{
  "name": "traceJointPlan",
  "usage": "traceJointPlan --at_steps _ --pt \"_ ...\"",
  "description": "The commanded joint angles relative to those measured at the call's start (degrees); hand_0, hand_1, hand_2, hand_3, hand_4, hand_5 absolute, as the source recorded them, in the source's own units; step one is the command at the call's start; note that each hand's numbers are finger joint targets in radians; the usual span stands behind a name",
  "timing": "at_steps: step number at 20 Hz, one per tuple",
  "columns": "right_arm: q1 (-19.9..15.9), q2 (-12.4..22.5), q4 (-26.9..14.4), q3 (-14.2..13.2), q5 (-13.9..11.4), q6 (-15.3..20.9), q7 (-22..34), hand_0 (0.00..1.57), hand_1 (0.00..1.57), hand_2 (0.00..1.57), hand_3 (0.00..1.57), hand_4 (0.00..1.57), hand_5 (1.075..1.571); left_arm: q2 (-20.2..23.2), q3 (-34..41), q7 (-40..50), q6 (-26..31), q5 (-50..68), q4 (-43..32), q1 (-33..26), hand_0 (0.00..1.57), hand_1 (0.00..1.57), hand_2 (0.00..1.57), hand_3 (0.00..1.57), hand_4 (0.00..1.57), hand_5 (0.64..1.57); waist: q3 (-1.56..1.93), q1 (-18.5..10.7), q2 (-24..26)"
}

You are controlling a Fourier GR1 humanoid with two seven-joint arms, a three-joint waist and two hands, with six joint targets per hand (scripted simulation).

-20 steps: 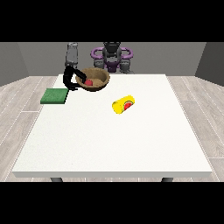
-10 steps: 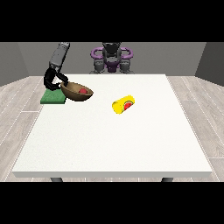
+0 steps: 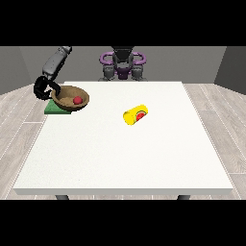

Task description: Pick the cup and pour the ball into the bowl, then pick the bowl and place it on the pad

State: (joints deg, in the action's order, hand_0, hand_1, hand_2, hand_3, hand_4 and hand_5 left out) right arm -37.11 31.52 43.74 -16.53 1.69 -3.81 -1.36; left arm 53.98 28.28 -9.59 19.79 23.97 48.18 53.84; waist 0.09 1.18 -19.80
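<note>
**Caller:** Where's the bowl right now?

**Me:** In my hand at the view's left [image 3: 43,89], fingers curled round the far-left rim of the bowl [image 3: 70,98]. The red ball [image 3: 77,100] sits inside it, so the pouring looks done. The yellow cup [image 3: 135,115] lies on its side out in the middle of the table [image 3: 125,158], well apart from me.

**Caller:** And the pad?

**Me:** The green pad [image 3: 54,109] lies directly beneath and slightly toward the left edge of the bowl. The bowl overlaps it, but its right side hangs past the pad's edge over bare table. I can't tell whether the base is touching yet.

**Caller:** So what does the move turn on?

**Me:** A small shift leftward and down, I judge, keeping the bowl level so the ball stays put. My other hand isn't visible.
</note>
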Motion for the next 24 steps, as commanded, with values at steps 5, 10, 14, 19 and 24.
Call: traceJointPlan --at_steps 5,10,14,19,24 --pt "-1.2 5.5 -7.9 -4.4 2.0 -4.7 -7.5 1.57 1.57 1.57 0.70 1.29 1.551 1.8 1.6 -0.1 -0.8 1.8 3.3 -0.2 0.00 0.00 0.00 0.00 0.16 1.532 0.00 -1.5 -4.6" --pt "-4.2 7.2 -11.9 -4.6 0.0 -3.1 -13.1 1.57 1.57 1.57 0.21 1.28 1.554 4.6 1.7 4.8 -0.7 4.6 7.7 4.3 0.00 0.00 0.00 0.00 0.00 1.538 0.05 -1.9 -9.7" --pt "-5.7 12.1 -15.7 -5.8 0.2 -6.6 -13.1 1.57 1.57 1.57 0.68 1.25 1.564 4.2 1.7 8.2 -1.9 6.4 11.2 3.6 0.00 0.00 0.00 0.00 0.00 1.535 0.06 -2.5 -8.4" --pt "-5.4 10.9 -13.1 -3.5 -0.3 -6.8 -4.2 1.57 1.57 1.57 0.90 1.24 1.568 -0.7 -0.7 3.0 -0.4 3.4 6.2 -2.7 0.00 0.00 0.00 0.00 0.00 1.534 -0.12 -2.6 0.4" --pt "-5.2 8.3 -12.2 -0.8 -2.8 -5.8 -6.4 1.57 1.57 1.57 1.29 1.23 1.571 0.0 -1.3 3.8 -1.7 3.0 5.9 -1.6 0.00 0.00 0.00 0.00 0.00 1.530 -0.05 -1.3 0.1"
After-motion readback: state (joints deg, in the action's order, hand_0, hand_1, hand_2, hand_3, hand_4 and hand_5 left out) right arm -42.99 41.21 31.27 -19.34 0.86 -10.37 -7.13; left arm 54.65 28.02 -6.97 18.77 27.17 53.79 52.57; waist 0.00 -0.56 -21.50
